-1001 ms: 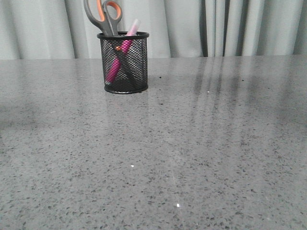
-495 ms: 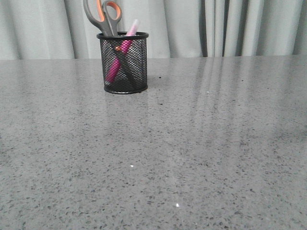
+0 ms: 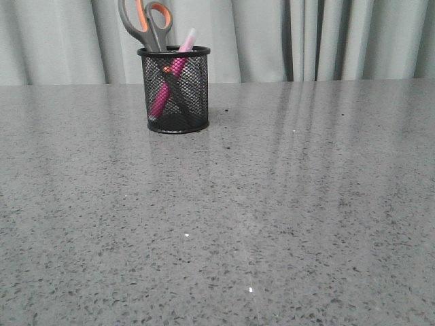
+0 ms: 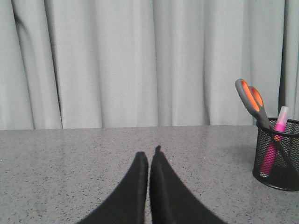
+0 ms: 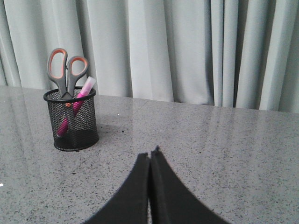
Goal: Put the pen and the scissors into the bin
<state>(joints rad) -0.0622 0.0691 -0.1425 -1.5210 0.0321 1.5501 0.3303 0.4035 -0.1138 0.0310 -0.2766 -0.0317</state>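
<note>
Both the pink pen (image 3: 163, 92) and the scissors (image 3: 144, 24) stand inside the black wire-mesh bin (image 3: 174, 89) on the grey surface (image 3: 272, 204). The left gripper (image 4: 149, 159) and right gripper (image 5: 150, 157) hang apart from it, jaws clenched and empty. The task looks finished; nothing more seems called for.

No legible text for you to log in any view. The bin (image 3: 174, 88), the scissors (image 3: 145, 24) and the pen (image 3: 171, 76) carry no readable label, brand or number at this sharpness. The speckled table (image 3: 285, 204) and the curtain (image 3: 326, 37) behind show no print or signs either.
</note>
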